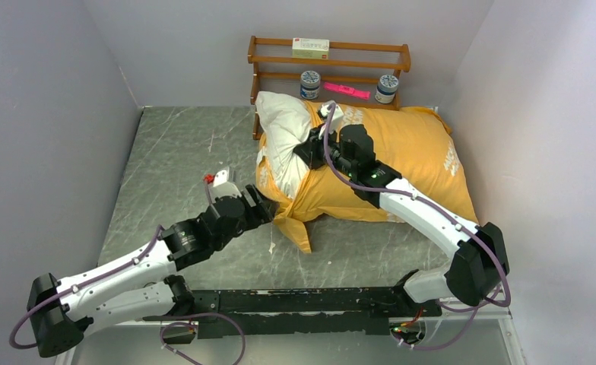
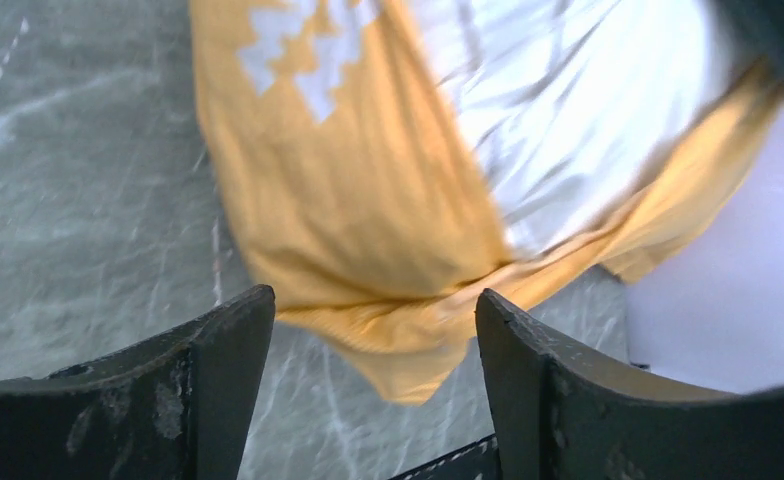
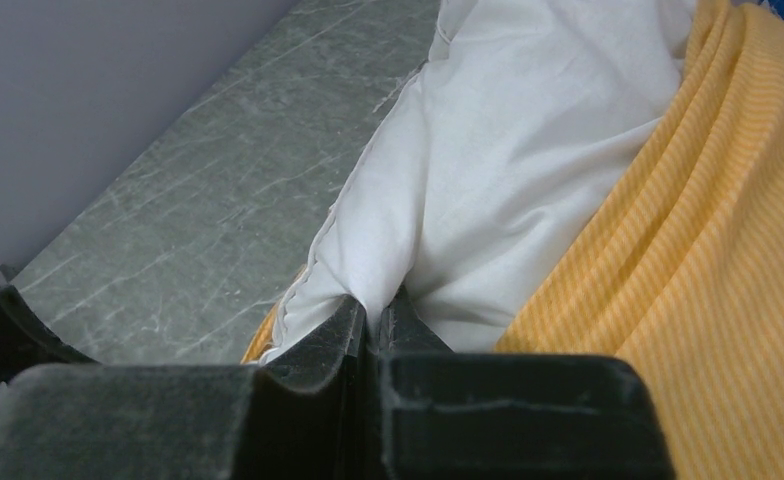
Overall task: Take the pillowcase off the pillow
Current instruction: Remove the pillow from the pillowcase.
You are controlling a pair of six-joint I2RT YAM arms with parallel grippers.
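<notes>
— Toward the back right of the bench (image 1: 181,152), how far out is the pillow (image 1: 283,133)?

— Only its left end. That white end bulges from the open mouth of the pillowcase (image 1: 401,160). The rest, well over half by my guess, lies inside the orange cover, which runs off toward the right wall.

— Who holds what?

— The right fingers (image 3: 360,340) are pressed together on a fold of the white pillow fabric, just beside the orange hem. The left fingers (image 1: 263,204) stand spread with nothing between them, near the bunched lower corner of the cover's mouth. From the left wrist view, that crumpled hem lies just ahead of them.

— So what's left?

— Nearly all of it, I'd say. The cover has to be gripped at its mouth, then cover and pillow drawn apart until the white comes free. The hold on the pillow is in place, but the hold on the cover is not yet made.
</notes>
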